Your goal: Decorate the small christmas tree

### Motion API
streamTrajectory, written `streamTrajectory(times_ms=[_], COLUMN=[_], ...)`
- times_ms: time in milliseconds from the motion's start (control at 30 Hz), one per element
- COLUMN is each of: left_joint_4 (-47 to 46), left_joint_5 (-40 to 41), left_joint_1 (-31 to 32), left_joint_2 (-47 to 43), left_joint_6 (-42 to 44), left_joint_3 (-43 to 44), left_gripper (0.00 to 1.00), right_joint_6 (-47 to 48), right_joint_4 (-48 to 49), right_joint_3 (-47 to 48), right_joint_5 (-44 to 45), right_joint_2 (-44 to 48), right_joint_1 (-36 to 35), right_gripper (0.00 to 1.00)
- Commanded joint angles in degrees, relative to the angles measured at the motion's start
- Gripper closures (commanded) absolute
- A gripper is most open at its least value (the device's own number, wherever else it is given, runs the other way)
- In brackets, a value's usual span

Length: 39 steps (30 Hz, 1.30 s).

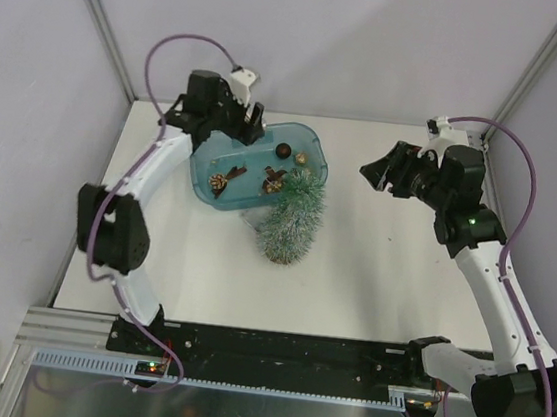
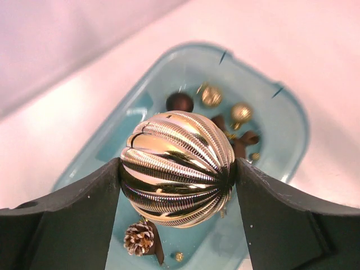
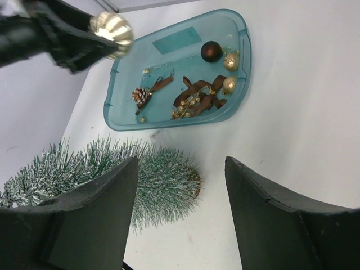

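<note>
The left gripper (image 1: pixel 252 125) squeezed a shiny gold ball (image 2: pixel 177 169) with ridges, up over the blue tub (image 1: pixel 312 150). The right gripper (image 3: pixel 181 163) was partly open and held nothing. The small christmas tree (image 1: pixel 292 225) stood upright on the white table (image 1: pixel 382 271), just beside the tub. 1 pine cone (image 3: pixel 139 94) sat in the tub

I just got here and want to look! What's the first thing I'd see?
A shiny ribbed gold ball, pinched in the left claw above the blue tub. Then the frosty green tree, standing upright on the table beside the tub.
</note>
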<state>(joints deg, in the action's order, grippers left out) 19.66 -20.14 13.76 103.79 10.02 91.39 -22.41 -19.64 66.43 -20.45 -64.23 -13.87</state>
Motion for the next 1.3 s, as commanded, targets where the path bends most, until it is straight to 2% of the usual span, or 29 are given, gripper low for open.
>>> streamTrajectory(times_ms=[0,167,333,433,533,700,900,1267], left_joint_4=[-0.65,-0.13,0.08,0.66,1.28,1.75,1.67,1.63], left_joint_5=[-6.49,-17.06,-34.33,-40.82,-47.07,-58.69,-65.16,-75.76], left_joint_1=[-0.45,-2.47,-7.7,-9.98,-11.11,-11.38,-11.39,-11.39], left_joint_2=[-11.48,-21.4,-30.79,-36.69,-41.94,-46.51,-53.42,-55.8], left_joint_6=[-1.34,-3.14,-3.25,1.94,6.99,9.19,15.31,9.49], left_joint_3=[-1.31,-5.72,-9.9,-11.9,-10.69,-6.85,-7.61,-3.4], left_gripper=[0.3,0.29,0.27,0.26,0.28,0.28,0.23,0.21], right_joint_6=[0.4,0.25,-0.13,-0.05,-0.08,-0.21,0.04,-0.87], right_joint_4=[0.72,0.55,0.51,0.42,0.25,0.87,1.48,2.81], right_joint_3=[0.27,0.27,0.27,0.27,0.27,0.27,0.27,0.08], right_joint_5=[-1.19,-1.61,-1.86,-1.71,-1.6,-2.08,-2.92,-4.04], right_joint_2=[1.8,2.61,3.56,4.32,5.01,5.94,6.94,8.72], right_joint_1=[0.56,1.18,1.52,1.56,1.56,1.61,1.59,1.41], right_gripper=[0.32,0.32,0.32,0.32,0.32,0.33,0.32,0.33])
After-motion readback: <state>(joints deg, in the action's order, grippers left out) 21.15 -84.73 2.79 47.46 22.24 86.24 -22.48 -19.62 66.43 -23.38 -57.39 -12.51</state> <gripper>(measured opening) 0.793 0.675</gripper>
